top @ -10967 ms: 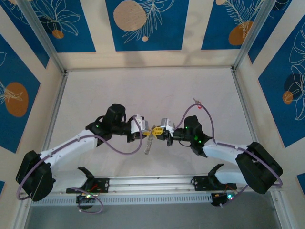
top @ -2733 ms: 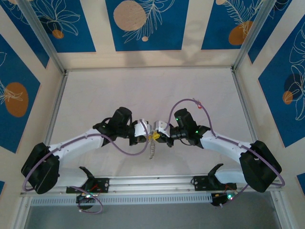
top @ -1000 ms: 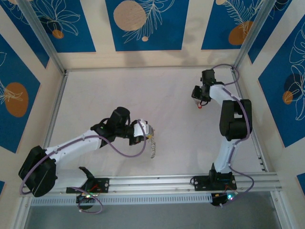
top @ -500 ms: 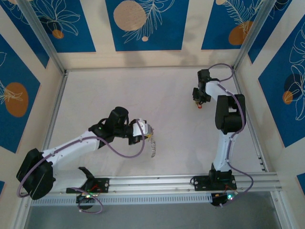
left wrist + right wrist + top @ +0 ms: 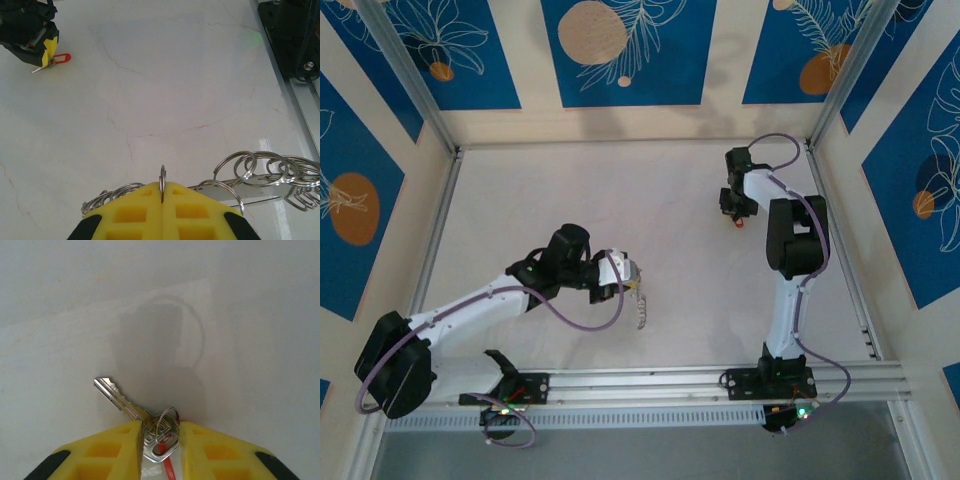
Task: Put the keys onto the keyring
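**Two arms work far apart, one on the rings and one on a key**

A pale, marble-patterned table (image 5: 620,180) spreads under two white robot arms. The left arm (image 5: 470,300) angles in low from the near left corner toward the middle. The right arm (image 5: 790,250) stretches up the right side to the far right part of the table.

The left gripper (image 5: 162,197) sits near the table's centre with its yellow fingers (image 5: 130,215) pressed together, pinching one thin metal ring edge-on between them. That ring belongs to the keyring (image 5: 260,167), a string of linked silver split rings that fans out on both sides of the fingers. In the overhead view it hangs down from the gripper above the table, toward the near edge.

Well away from it, the right gripper (image 5: 160,440) is down at the tabletop. Its yellow fingers are drawn in on the head of a silver key (image 5: 117,396), which fills the narrow gap between them. The toothed blade points out ahead and to the left, lying on the table. A small split ring and a red tag (image 5: 169,469) sit at the key's head.
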